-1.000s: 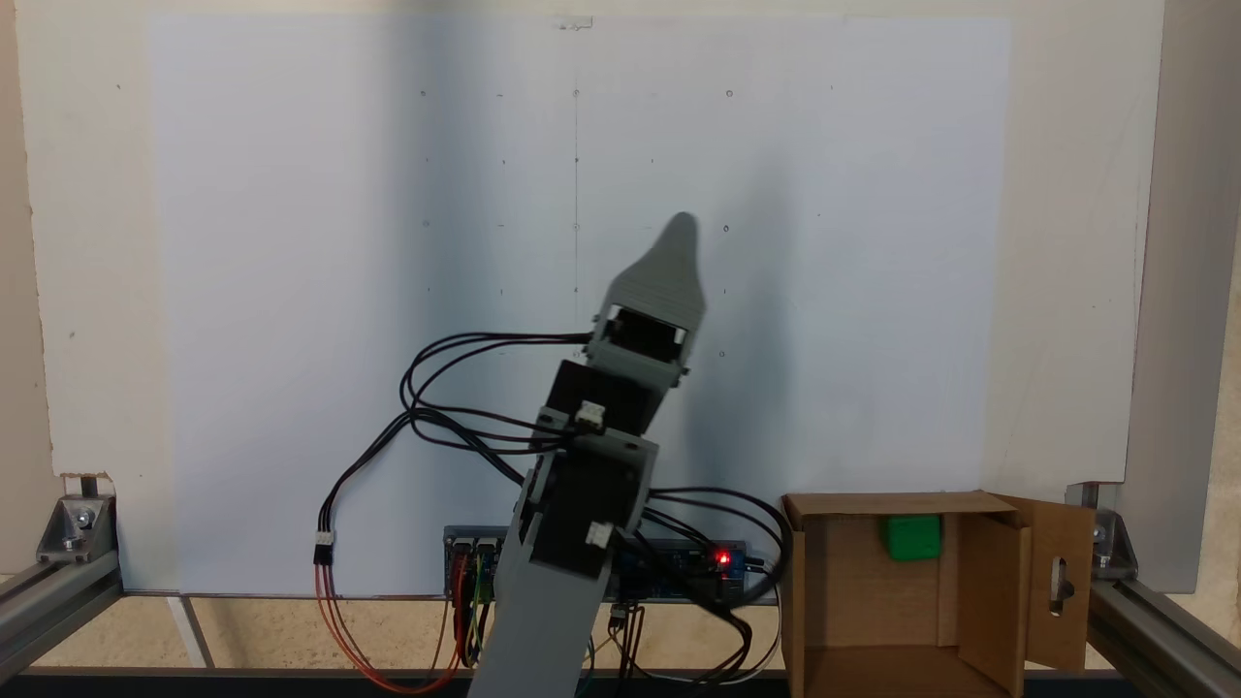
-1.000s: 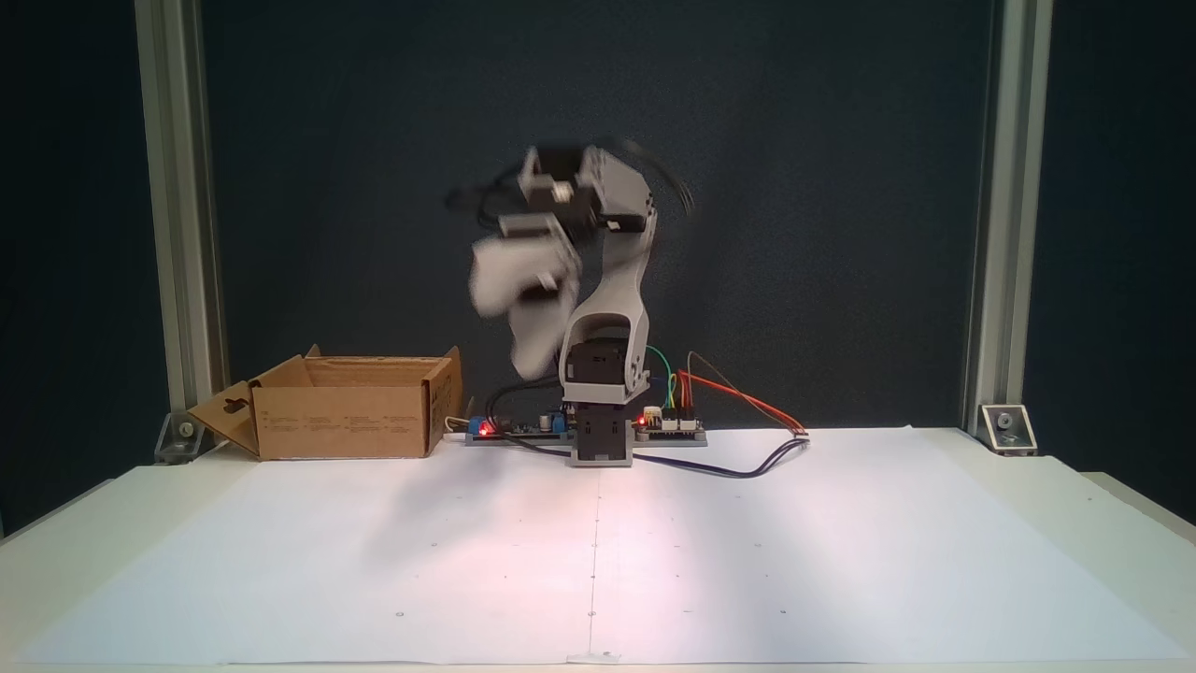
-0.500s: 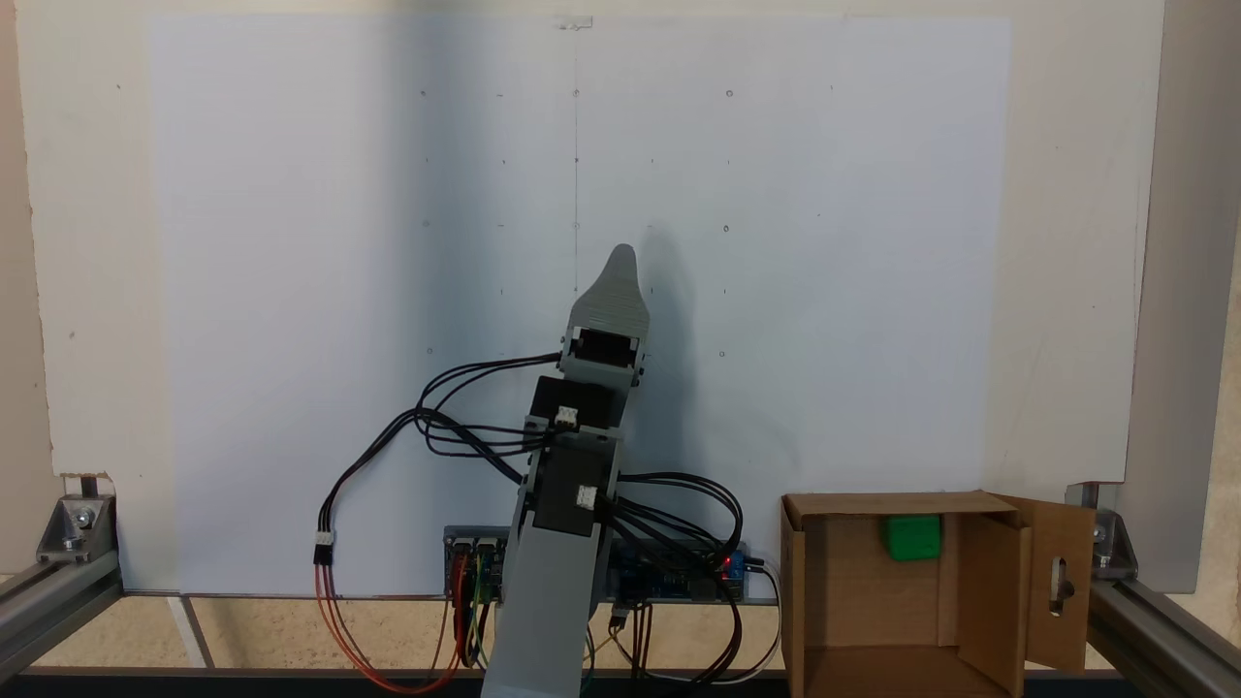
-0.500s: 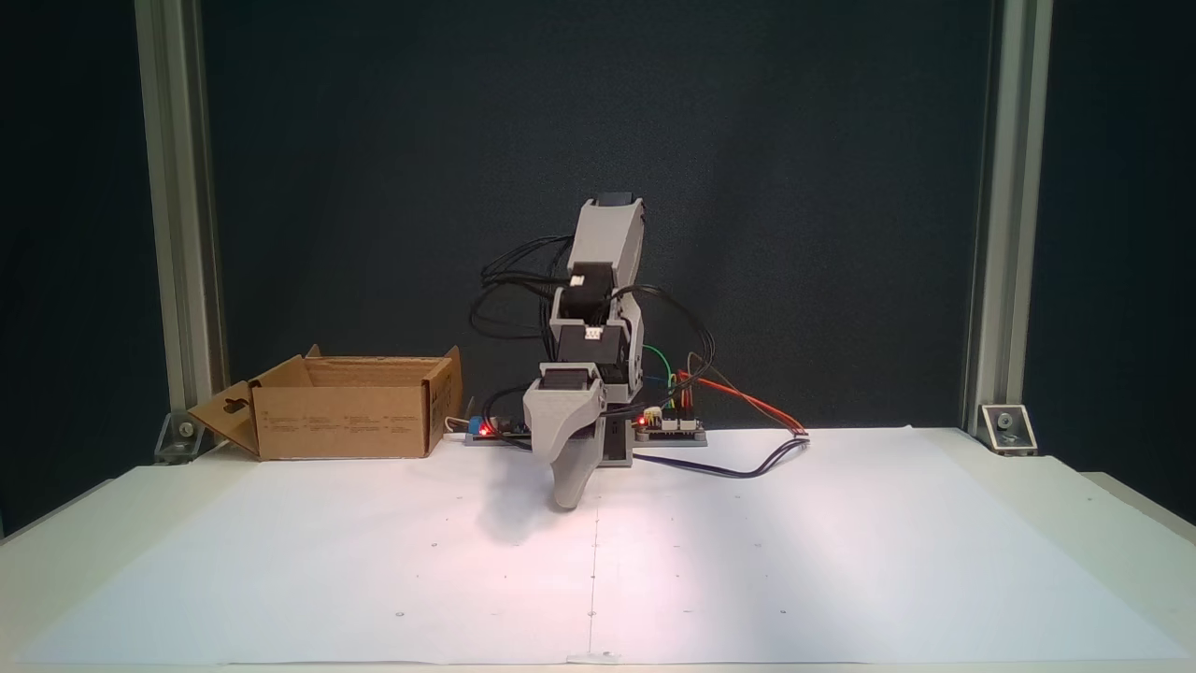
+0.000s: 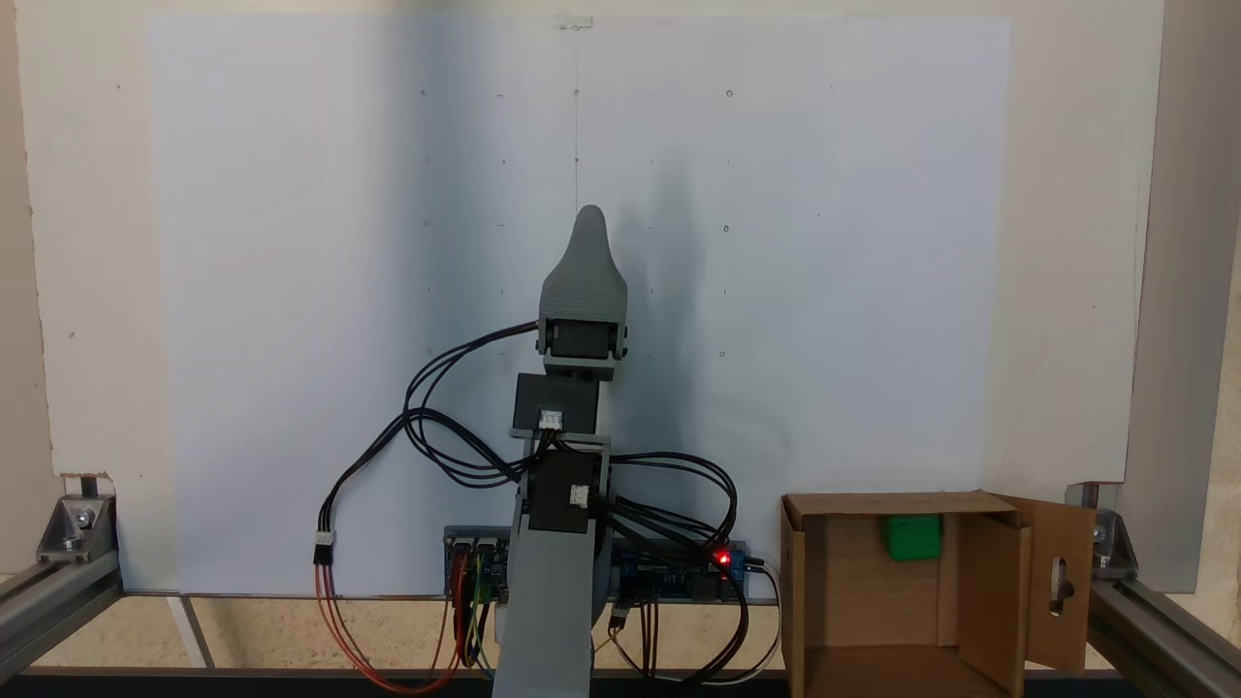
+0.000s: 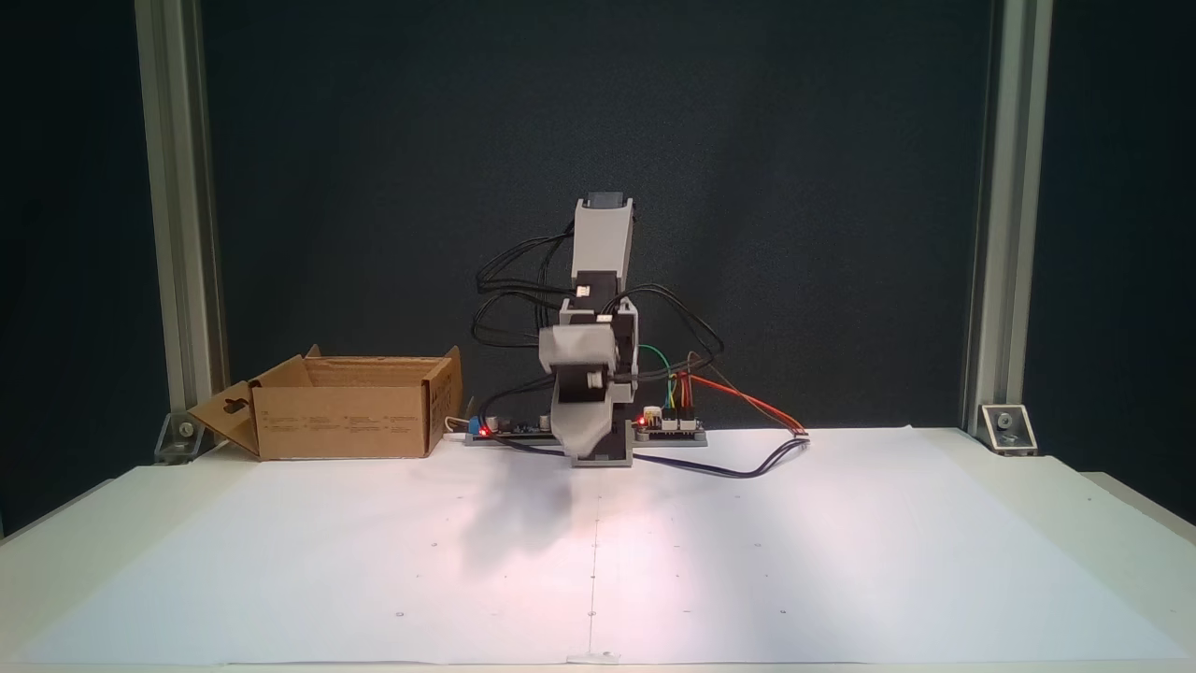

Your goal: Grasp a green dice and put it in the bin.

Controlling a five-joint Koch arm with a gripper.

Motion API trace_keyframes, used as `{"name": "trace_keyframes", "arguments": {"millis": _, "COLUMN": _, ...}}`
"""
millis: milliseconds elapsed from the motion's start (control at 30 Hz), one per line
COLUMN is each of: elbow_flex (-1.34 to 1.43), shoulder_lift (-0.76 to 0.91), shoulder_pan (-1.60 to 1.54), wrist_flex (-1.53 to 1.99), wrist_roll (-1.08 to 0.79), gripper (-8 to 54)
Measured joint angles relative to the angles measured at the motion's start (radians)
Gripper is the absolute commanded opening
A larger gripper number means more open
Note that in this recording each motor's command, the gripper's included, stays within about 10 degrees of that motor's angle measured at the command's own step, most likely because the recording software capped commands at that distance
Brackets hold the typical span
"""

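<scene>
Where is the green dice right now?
The green dice lies inside the bin, against its far wall, at the lower right of a fixed view.

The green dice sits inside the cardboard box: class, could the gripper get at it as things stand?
Probably yes. The green dice lies in the cardboard box, whose top is open with its flaps folded out, so nothing covers it. The gripper hangs over the white paper, apart from the box.

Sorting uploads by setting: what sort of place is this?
Likely a lab or hobby test bench: aluminium frame posts, a dot-marked white paper sheet, bare circuit boards with loose wires.
</scene>
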Motion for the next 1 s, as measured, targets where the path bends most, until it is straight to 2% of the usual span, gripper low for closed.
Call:
{"name": "trace_keyframes", "arguments": {"millis": 600, "elbow_flex": 0.186, "shoulder_lift": 0.002, "shoulder_pan": -0.002, "wrist_flex": -0.715, "wrist_roll": 0.0, "gripper": 43.7}}
{"name": "trace_keyframes", "arguments": {"millis": 1000, "elbow_flex": 0.233, "shoulder_lift": 0.0, "shoulder_pan": -0.003, "wrist_flex": -0.753, "wrist_roll": 0.0, "gripper": 44.6}}
